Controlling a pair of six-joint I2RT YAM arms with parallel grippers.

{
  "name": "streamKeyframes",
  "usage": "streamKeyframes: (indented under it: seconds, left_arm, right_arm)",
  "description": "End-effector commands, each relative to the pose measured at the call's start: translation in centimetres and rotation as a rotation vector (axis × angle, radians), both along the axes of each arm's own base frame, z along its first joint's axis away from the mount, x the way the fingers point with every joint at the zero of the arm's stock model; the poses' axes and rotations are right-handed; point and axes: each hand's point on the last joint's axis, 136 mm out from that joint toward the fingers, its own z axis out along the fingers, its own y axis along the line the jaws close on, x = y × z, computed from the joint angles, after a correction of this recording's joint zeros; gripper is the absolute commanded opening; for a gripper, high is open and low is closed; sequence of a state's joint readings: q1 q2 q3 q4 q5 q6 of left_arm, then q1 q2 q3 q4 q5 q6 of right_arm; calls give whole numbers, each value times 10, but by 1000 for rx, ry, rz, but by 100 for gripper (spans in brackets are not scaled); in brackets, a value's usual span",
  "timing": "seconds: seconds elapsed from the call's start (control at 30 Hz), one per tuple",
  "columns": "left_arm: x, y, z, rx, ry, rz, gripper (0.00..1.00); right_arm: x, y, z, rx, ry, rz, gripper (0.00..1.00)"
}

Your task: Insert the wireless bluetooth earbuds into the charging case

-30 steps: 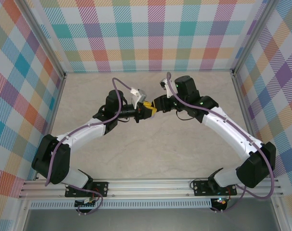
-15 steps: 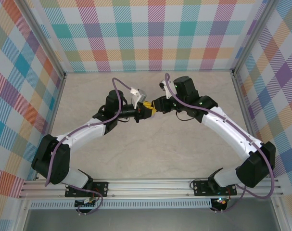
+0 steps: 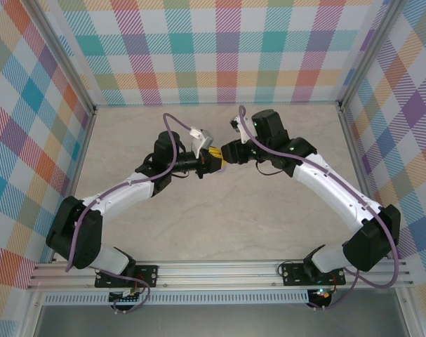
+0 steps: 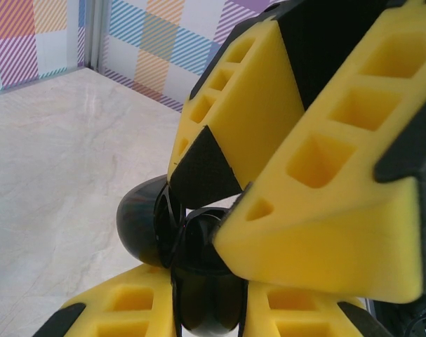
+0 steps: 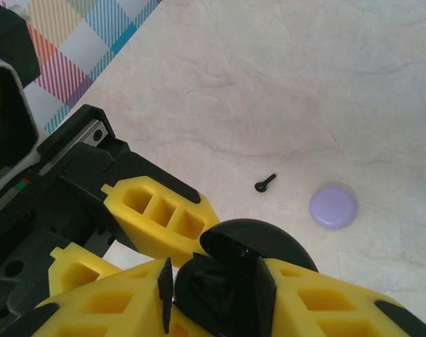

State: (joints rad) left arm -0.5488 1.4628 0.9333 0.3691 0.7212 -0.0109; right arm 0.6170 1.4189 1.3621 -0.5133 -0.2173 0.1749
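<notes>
- Earbuds: one black earbud (image 5: 266,183) lay loose on the pale surface (image 3: 220,225), apart from both tools, with bare room all round it.
- Near it, not touching, sat a round lilac case (image 5: 333,207), also with open room on every side.
- The black charging case (image 5: 251,242) was held up over the middle of the surface, its lid swung open. Whether a bud sat inside could not be told.
- The left tool (image 3: 210,161) was closed tight on the case body, with one yellow finger on each side.
- The right tool (image 3: 227,152) met it tip to tip, fingers partly apart at the lid's edge. Whether they pressed on the case could not be told.
- Both arms crowded the middle, while the surface lay bare out to the plaid walls (image 3: 227,56) at the back and sides and to the metal rail (image 3: 220,270) at the near edge.
</notes>
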Motion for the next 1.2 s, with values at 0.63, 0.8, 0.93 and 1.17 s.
streamKeyframes:
  seconds: [0.63,0.8,0.93,1.17]
  left_arm:
    - [-18,-5,32,-75,-87,-78,0]
    - [-16,-1,35,-68,-90,-59,0]
    - [-14,7,47,-80,-110,-24,0]
    - [0,44,70,-114,-78,96,0]
  right_arm:
    - [13,-45,37,-26,-127,-260,52]
    - [24,-86,29,-112,-106,-431,54]
    - [31,-97,3,-161,2,-452,55]
    - [41,-89,-49,-211,181,-388,56]
